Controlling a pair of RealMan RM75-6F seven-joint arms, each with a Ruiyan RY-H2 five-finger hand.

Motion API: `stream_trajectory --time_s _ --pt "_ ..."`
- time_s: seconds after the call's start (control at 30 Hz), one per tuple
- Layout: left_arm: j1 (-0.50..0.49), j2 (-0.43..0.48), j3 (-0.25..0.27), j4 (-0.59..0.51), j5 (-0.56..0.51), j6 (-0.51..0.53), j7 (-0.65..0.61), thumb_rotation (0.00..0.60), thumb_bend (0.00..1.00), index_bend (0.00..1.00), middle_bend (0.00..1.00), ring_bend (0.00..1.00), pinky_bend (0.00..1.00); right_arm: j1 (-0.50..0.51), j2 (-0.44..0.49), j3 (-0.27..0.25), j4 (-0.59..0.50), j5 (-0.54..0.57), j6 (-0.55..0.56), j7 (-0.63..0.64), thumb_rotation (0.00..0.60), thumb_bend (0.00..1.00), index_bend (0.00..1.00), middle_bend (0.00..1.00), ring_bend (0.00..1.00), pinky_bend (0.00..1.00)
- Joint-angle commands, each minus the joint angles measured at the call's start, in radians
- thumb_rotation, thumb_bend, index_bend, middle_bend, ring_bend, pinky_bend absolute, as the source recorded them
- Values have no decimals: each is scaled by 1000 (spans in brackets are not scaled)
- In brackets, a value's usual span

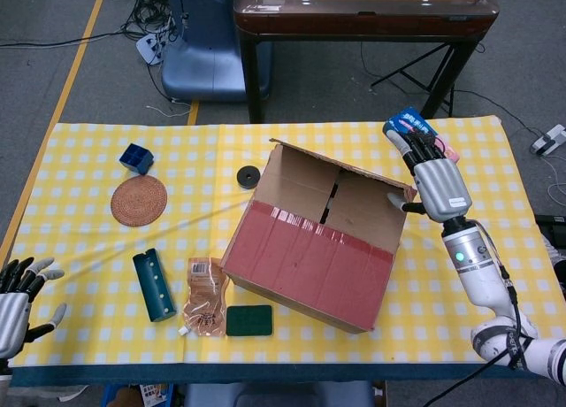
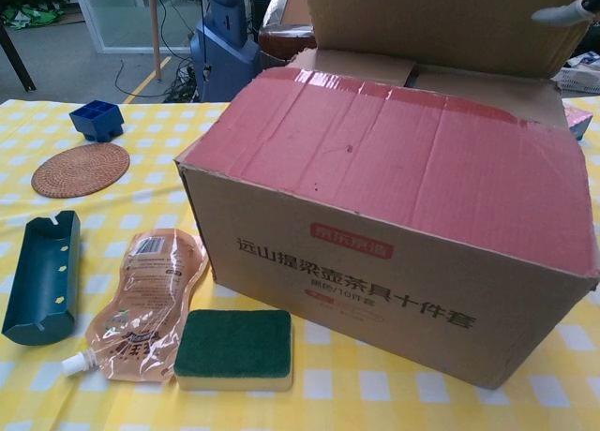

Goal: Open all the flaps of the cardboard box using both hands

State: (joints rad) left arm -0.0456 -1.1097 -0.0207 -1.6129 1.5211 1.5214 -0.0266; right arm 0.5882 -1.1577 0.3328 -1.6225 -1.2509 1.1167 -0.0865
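Nearest my chest, a green sponge (image 2: 233, 348) lies flat on the yellow checked tabletop (image 1: 88, 248), touching the bottom edge of a clear refill pouch (image 2: 145, 302). Just left of that pouch lies a dark teal tray (image 2: 39, 277), its open side up.

My left robot hand (image 1: 18, 294) hovers over the near left corner of the tabletop, holding nothing, its fingers apart and pointing away from me.

The cardboard box (image 2: 394, 262) sits in the middle of the tabletop, turned at an angle, printed side toward my chest. Its near red flap (image 1: 309, 261) lies closed over the top. The far flap (image 1: 340, 203) stands lifted, its brown inner face showing, with the two small inner flaps visible under it.

My right robot hand (image 1: 435, 179) is at the box's far right corner, fingers straight and pointing away, thumb (image 1: 400, 203) against the raised flap's right edge. It presses the flap rather than gripping anything.

Farther back, a woven coaster (image 1: 139, 200) and a small blue box (image 1: 135, 157) sit on the left, a black disc (image 1: 248, 174) near the box's far left corner, and a blue cookie package (image 1: 409, 120) behind my right fingers.
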Motion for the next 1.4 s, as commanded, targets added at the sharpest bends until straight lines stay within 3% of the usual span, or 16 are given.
stream_trajectory --time_s 0.03,0.5,0.83,1.07,1.2,1.4 --pt "1 1 0 -2 1 2 2 600 353 368 186 89 0 11 9 20 11 22 2 11 600 215 0 98 75 158" --pt "5 7 1 -11 5 9 10 600 354 369 186 89 0 24 29 58 53 118 4 16 600 215 0 98 75 158" --pt "6 4 2 -10 6 8 9 600 353 369 186 89 0 52 -1 75 191 239 -59 20 600 215 0 98 75 158" --pt "3 11 2 -13 12 9 13 600 353 369 186 89 0 74 -38 57 283 300 -124 -1 600 216 0 98 75 158" --pt "-3 19 -2 -21 19 9 21 600 354 369 186 89 0 65 -31 50 266 287 -115 7 600 217 0 99 75 158" --pt "-9 23 -5 -30 22 5 25 600 354 369 186 89 0 -12 51 5 99 176 -47 58 600 244 0 119 74 158"
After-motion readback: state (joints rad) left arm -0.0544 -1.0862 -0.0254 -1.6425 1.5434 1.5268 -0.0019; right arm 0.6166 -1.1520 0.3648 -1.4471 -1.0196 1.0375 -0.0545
